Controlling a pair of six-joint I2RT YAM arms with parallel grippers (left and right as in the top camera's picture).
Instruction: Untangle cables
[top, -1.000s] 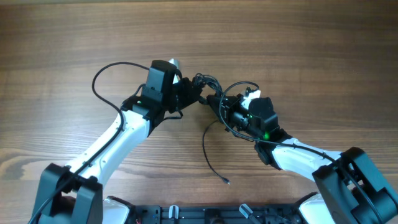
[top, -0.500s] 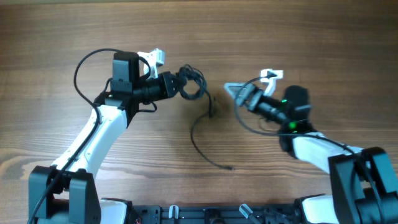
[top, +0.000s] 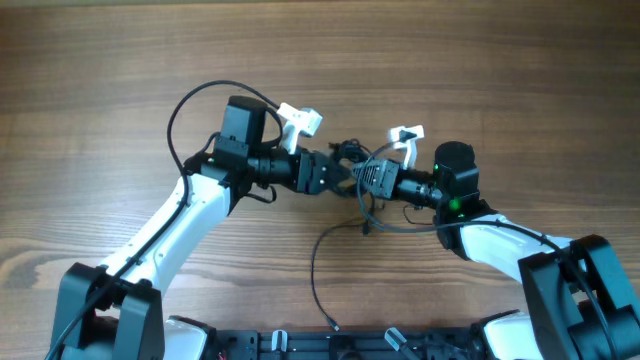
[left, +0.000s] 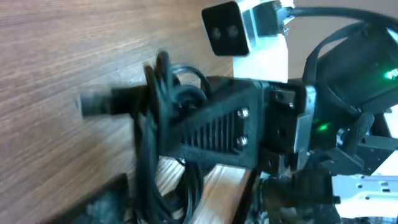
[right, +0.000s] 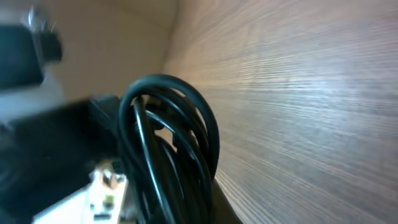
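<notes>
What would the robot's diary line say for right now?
task: untangle cables | cables: bundle between left jaws and right jaws, one strand trailing toward the robot | jaws: tip to tip over table, grip unclear

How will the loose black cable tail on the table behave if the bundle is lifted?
Probably floppy: the cable tail lies in a slack curve on the table, so it should drag and swing. Likely light, being thin. The looped cables may snag rather than slide free.
</notes>
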